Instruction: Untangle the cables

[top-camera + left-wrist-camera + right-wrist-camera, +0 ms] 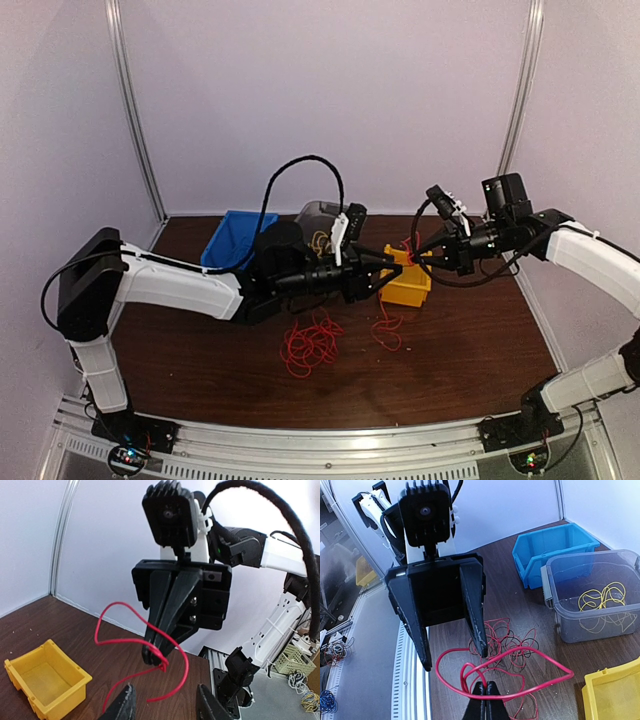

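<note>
My right gripper (pixel 487 700) is shut on a looped red cable (pixel 525 649) and holds it in the air above the table. It also shows in the left wrist view (pixel 155 659), pinching that red cable (pixel 120 641). My left gripper (pixel 165 707) is open and empty, facing the right one just short of the loop; in the right wrist view (pixel 455 660) its two fingers stand spread above the cable. From the top view, the left gripper (pixel 375 275) and right gripper (pixel 418 255) meet over the yellow bin (pixel 405 288). A tangle of red cables (pixel 312 342) lies on the table.
A blue bin (pixel 232 240) and a clear tub (pixel 555 605) holding yellow cables (pixel 602 597) stand at the back. A smaller clump of red cable (pixel 388 332) lies in front of the yellow bin. White walls close off the back and both sides.
</note>
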Robot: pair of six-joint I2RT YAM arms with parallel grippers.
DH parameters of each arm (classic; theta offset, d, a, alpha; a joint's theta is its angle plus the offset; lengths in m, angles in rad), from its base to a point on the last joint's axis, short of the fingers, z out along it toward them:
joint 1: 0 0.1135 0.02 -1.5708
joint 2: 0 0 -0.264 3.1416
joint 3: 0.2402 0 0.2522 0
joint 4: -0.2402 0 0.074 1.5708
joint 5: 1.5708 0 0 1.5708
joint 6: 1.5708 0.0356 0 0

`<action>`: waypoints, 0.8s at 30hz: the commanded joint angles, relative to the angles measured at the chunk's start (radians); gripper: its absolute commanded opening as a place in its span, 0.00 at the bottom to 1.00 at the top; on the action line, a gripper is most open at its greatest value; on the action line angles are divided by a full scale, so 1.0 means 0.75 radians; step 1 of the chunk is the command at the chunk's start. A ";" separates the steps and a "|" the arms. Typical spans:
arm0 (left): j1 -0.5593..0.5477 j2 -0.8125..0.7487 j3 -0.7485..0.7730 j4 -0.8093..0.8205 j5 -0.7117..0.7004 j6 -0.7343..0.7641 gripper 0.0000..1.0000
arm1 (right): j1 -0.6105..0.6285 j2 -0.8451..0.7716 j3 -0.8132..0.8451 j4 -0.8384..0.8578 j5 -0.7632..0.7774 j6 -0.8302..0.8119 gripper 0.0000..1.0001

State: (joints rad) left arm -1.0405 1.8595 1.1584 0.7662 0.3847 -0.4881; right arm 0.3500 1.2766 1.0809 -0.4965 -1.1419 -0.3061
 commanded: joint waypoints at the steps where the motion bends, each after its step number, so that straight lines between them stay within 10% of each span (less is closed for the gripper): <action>1: -0.002 0.035 0.110 0.029 -0.002 0.025 0.38 | 0.016 -0.029 0.004 0.050 0.005 0.025 0.00; 24: -0.005 0.075 0.143 0.024 -0.004 0.031 0.29 | 0.017 -0.023 -0.002 0.111 -0.056 0.107 0.00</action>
State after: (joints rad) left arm -1.0409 1.9263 1.2716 0.7036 0.3740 -0.4767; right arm 0.3588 1.2758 1.0809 -0.4431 -1.1660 -0.2398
